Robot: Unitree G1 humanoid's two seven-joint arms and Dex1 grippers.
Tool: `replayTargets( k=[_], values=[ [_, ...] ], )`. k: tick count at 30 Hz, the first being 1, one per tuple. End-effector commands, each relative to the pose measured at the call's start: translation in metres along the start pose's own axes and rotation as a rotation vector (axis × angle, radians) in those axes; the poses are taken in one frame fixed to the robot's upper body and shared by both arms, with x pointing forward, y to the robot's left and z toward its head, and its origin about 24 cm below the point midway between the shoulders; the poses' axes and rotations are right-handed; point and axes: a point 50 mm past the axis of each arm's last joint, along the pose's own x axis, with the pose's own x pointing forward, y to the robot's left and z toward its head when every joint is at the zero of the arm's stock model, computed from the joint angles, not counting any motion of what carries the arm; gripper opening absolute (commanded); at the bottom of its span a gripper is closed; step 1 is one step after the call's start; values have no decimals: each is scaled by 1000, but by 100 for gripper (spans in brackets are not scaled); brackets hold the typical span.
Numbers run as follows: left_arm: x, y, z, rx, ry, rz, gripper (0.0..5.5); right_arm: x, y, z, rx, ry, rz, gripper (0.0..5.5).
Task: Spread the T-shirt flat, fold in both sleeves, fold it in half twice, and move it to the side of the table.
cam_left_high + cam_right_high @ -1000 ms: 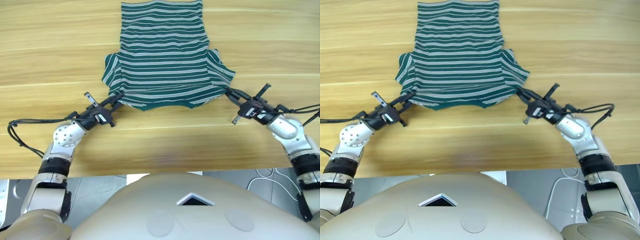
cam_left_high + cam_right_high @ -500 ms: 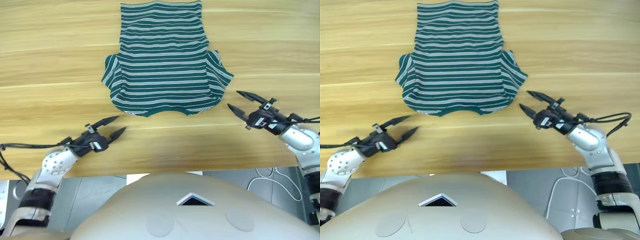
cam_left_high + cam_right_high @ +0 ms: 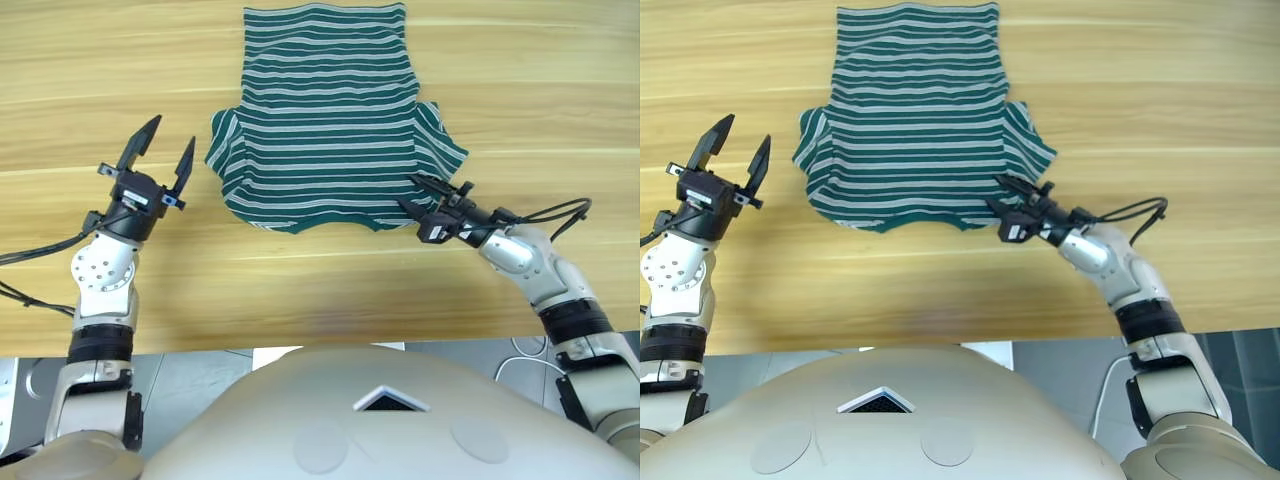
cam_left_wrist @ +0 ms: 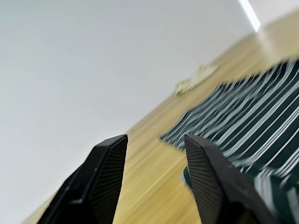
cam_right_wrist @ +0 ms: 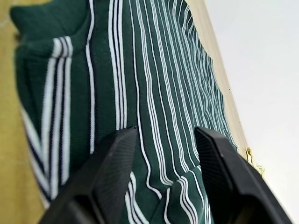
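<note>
**T-shirt flat, both pincers open**

Spread on wooden table, top centre of head view, sleeves out to either side. Left gripper at centre left, fingers wide apart, apart from left sleeve. Right gripper right of centre, fingers parted at shirt's lower right edge; contact unclear.

A light wooden table, its grain running side to side. A dark green T-shirt with thin white stripes lies spread on it, hem toward the far side, collar toward the near edge, short sleeves out to either side. A small pale scrap lies near the far edge
</note>
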Motion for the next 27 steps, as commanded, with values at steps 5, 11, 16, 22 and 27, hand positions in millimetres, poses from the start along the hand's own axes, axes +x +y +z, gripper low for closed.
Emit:
replayTargets(
  k=[5,11,16,22,27],
  values=[
    [13,-16,-15,306,98,-169,223,-19,27,-8,54,31,151,230],
    [22,-30,-13,401,58,-305,223,-27,14,-12,28,46,118,230],
    [35,-31,-15,457,70,-348,223,-22,17,-10,30,38,123,230],
    [46,-27,-25,523,125,-369,223,-19,20,-10,35,35,129,230],
    [33,-36,-34,652,142,-666,223,-15,20,-8,35,23,130,230]
  ],
)
